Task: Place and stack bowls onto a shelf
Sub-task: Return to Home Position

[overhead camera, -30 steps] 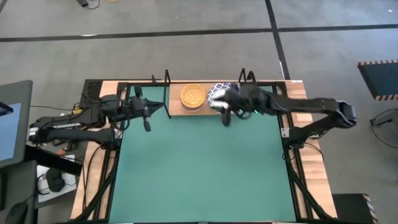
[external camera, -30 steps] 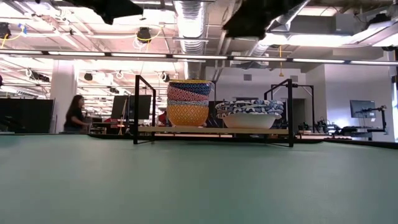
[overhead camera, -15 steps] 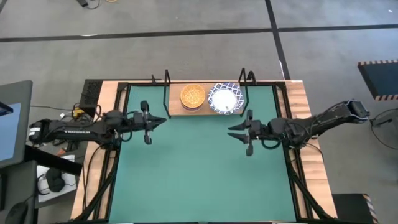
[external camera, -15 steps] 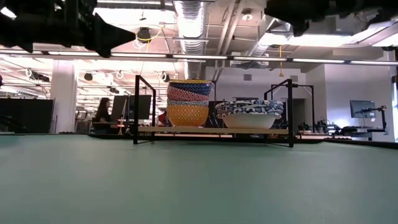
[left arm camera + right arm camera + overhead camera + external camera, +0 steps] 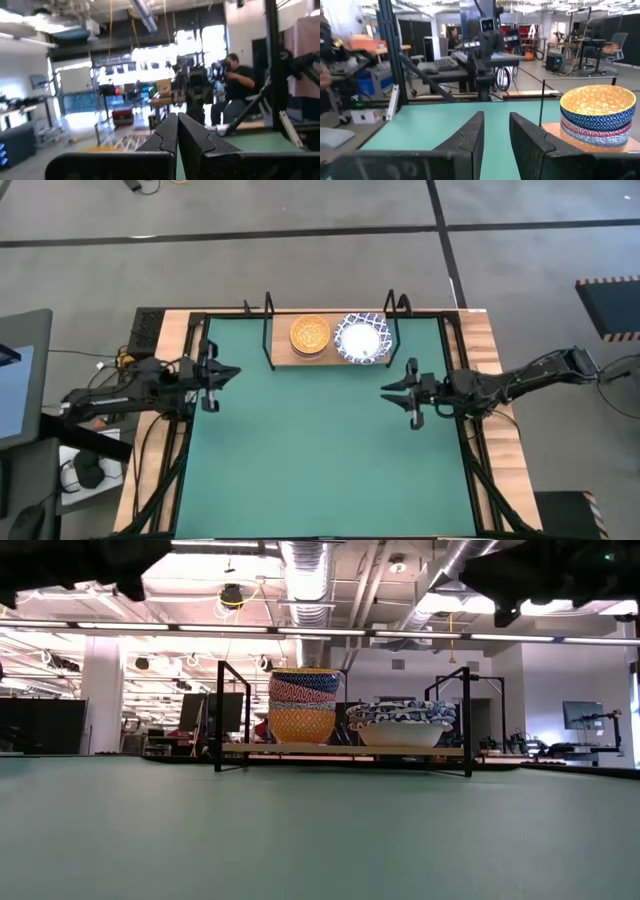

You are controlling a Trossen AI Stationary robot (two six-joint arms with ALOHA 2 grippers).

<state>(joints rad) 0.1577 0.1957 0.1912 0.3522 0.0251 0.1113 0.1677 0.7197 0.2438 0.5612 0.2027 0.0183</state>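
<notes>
When viewed from above, the left gripper (image 5: 232, 372) hangs over the 9 o'clock edge of the green mat (image 5: 320, 470), with its tips directed toward 3 o'clock. The left wrist view shows its fingers (image 5: 165, 137) pressed together along their whole length.

The shelf (image 5: 283, 352) stands at the 12 o'clock edge of the mat and carries two stacks of bowls, just beside each other.
- The coloured stack (image 5: 309, 335) sits on the 9 o'clock side of the board's centre. Its top bowl shows an orange-yellow interior. In the low view its bands, from the bottom up, are orange-yellow, thin pale blue, red patterned and dark blue.
- The white stack (image 5: 361, 340) has blue lattice rims nested one inside another. It sits on the 3 o'clock side of the board.

The right gripper (image 5: 388, 389) hangs over the 3 o'clock side of the mat, with its tips toward 9 o'clock. Its fingers (image 5: 470, 137) are slightly spread, and the mat is visible through the gap.

The coloured stack lies at about 2 o'clock from the left gripper. The white stack lies at about 11 o'clock from the right gripper. Each stack is well apart from its gripper.
</notes>
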